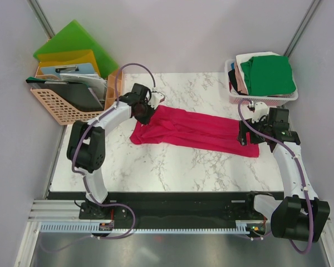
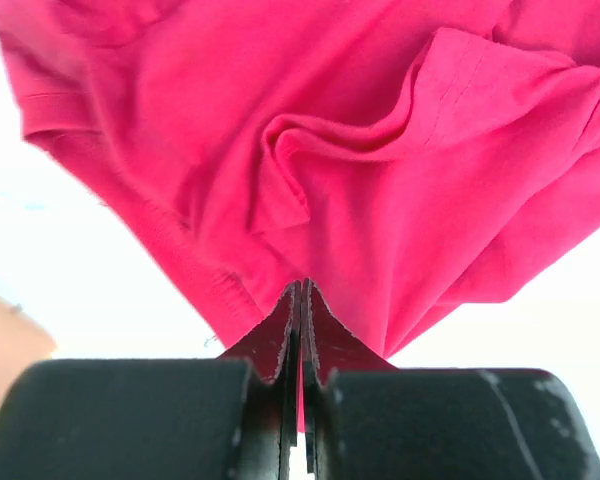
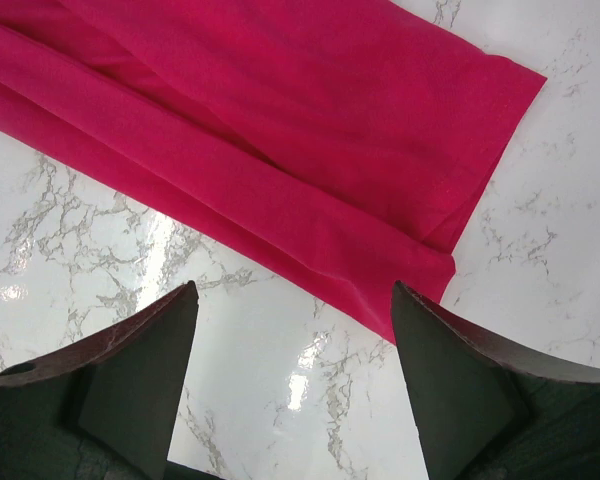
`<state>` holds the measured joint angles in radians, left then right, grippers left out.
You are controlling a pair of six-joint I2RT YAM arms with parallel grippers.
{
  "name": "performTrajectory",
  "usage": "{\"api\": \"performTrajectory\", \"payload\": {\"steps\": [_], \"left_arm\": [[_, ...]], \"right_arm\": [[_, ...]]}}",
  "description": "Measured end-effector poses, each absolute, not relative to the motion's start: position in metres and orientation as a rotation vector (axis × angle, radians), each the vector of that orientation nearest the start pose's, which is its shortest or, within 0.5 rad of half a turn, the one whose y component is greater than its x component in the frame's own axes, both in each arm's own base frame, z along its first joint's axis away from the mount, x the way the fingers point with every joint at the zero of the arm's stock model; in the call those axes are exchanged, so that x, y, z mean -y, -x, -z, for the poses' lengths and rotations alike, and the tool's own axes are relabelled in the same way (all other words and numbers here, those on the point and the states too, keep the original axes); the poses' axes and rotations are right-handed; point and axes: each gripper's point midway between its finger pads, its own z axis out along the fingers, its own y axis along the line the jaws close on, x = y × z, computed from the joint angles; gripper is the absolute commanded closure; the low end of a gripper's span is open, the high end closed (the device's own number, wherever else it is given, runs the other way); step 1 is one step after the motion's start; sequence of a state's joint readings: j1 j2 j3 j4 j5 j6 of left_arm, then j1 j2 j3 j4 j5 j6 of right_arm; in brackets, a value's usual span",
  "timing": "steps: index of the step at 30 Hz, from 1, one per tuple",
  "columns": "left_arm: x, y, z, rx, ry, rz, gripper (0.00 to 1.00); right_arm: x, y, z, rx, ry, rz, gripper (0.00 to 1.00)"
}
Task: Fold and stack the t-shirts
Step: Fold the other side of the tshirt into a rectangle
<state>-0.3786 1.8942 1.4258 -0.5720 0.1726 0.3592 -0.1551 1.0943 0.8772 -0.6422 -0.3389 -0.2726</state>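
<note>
The fold is under way. The crimson-pink short-sleeved cloth t-shirt [image 1: 195,129] lies on the white marble-patterned table [image 1: 172,172] as a long narrow band, already doubled lengthwise, running from centre-left to the right side.

The left claw [image 1: 143,111] is shut but empty just above the band's left end. In the left wrist view its fingers meet with nothing pinched between them [image 2: 302,290], and the cloth bunches into loose folds just beyond.

The right claw [image 1: 247,133] is released, its jaws standing wide above the band's right end. In its own view the near corner of the shirt [image 3: 280,130] sits just ahead of the gap between the fingertips [image 3: 293,290], and bare table [image 3: 280,400] shows below them.

The next move, as I judge it, calls for the right claw to drop and close on that corner, so both ends can be brought together across the band's length. It must catch every layer at the corner, or the fold will slip apart.

The left arm reaches forward and inward, its wrist tipped down at the cloth. The right arm stretches up the table's right edge, its wrist angled down, near the white plastic basket [image 1: 267,99] that holds a green folded t-shirt [image 1: 267,75] on top of others.
</note>
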Motion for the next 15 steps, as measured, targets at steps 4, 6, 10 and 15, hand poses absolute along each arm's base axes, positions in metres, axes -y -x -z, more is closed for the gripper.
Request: {"api": "performTrajectory", "payload": {"steps": [4, 6, 10, 15], "left_arm": [[0.170, -0.406, -0.083, -2.367, -0.994, 0.170, 0.82], [0.170, -0.406, -0.082, -2.360, -1.009, 0.167, 0.56], [0.176, -0.401, -0.078, -2.365, -1.019, 0.220, 0.48], [0.189, -0.405, -0.069, -2.370, -1.046, 0.286, 0.48]], "right_arm": [[-0.004, -0.284, -0.144, -2.359, 0.290, -0.210, 0.15], [-0.004, -0.284, -0.144, -2.359, 0.290, -0.210, 0.15], [-0.004, -0.283, -0.143, -2.359, 0.290, -0.210, 0.15], [-0.004, -0.283, -0.143, -2.361, 0.290, -0.211, 0.15]]}}
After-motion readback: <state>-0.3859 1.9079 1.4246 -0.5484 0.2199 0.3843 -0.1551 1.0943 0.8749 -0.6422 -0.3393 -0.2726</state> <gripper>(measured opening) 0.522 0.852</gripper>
